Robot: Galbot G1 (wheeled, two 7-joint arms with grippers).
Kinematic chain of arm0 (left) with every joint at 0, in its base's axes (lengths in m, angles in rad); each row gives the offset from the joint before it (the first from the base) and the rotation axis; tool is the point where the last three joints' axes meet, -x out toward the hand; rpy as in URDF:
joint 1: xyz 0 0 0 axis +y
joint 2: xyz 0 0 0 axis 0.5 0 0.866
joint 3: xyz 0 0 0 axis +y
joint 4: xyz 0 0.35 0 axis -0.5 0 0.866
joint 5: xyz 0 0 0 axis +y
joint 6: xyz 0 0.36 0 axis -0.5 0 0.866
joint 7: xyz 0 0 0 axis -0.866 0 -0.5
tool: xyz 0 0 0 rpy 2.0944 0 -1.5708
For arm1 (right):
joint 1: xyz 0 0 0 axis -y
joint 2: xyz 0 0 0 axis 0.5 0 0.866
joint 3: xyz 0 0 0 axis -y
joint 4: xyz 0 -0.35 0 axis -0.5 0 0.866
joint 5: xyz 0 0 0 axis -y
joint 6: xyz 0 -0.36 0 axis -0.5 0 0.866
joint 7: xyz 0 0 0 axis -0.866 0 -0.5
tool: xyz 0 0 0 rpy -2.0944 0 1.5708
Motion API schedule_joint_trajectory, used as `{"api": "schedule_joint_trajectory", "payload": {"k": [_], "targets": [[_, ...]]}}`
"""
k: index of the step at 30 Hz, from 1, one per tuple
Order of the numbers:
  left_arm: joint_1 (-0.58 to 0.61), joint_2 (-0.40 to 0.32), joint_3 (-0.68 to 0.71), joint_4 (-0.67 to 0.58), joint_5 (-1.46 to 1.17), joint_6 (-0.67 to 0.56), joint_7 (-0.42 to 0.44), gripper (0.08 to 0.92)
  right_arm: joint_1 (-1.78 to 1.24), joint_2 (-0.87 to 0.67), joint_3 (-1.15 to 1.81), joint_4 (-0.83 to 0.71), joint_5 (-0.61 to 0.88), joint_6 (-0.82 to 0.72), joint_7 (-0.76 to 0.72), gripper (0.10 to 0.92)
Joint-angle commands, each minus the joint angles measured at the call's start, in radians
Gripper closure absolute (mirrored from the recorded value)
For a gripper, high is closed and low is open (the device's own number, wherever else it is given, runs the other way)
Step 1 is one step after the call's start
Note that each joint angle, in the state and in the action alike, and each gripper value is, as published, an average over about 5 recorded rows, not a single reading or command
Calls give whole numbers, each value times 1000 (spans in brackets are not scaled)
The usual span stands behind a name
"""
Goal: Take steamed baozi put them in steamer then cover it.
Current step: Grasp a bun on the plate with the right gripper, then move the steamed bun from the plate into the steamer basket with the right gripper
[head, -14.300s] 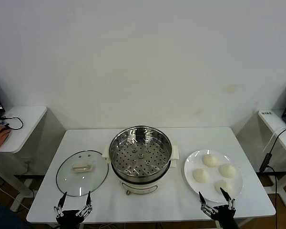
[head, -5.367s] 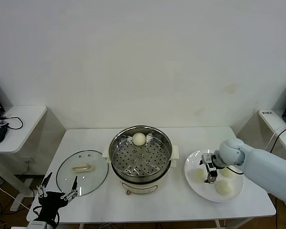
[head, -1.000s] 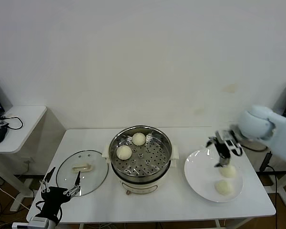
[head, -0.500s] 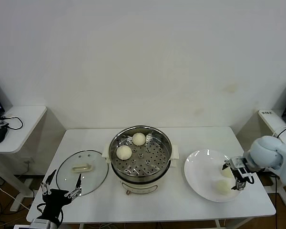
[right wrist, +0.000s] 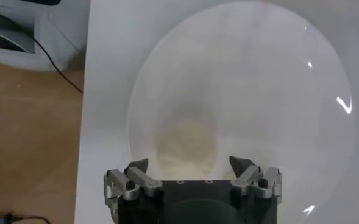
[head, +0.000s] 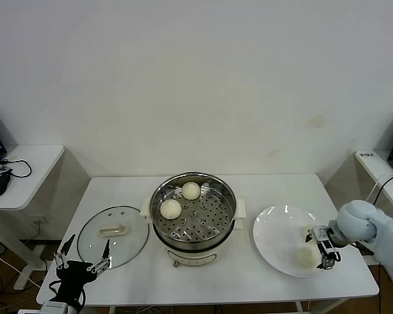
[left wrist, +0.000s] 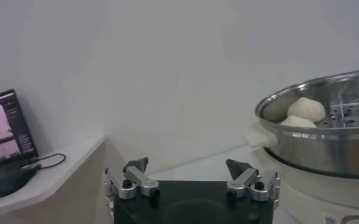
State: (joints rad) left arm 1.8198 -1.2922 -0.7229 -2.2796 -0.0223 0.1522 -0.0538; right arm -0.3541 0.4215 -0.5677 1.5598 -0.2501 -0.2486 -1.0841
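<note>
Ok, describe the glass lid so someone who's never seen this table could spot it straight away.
Start at the shiny steel steamer in the middle of the white table. On the robot's left of it, lying flat on the tabletop, is the cover. Unlike the white plate on the other side, it is see-through, metal-rimmed, and has a cream bar handle at its centre.

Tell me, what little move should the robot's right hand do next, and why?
Probably lower the right gripper a little and close its jaws on the bun just below them. The jaws are open over the white plate and hold nothing, and only two buns sit in the steamer so far.
</note>
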Motion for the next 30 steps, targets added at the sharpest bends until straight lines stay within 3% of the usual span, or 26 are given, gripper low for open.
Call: {"api": "schedule_joint_trajectory", "payload": {"k": [1, 7, 16, 30], "targets": [[-2, 0, 1, 2, 0, -1, 0, 177, -44, 37, 25, -49, -22, -4, 10, 207], [-3, -1, 1, 3, 0, -1, 0, 177, -38, 41, 25, -54, -19, -11, 3, 254], [-2, -3, 3, -2, -1, -2, -1, 177, 6, 40, 18, -50, 7, -21, -19, 413], [-8, 5, 3, -5, -4, -2, -1, 177, 398, 27, -113, -45, 164, -36, -82, 423]]}}
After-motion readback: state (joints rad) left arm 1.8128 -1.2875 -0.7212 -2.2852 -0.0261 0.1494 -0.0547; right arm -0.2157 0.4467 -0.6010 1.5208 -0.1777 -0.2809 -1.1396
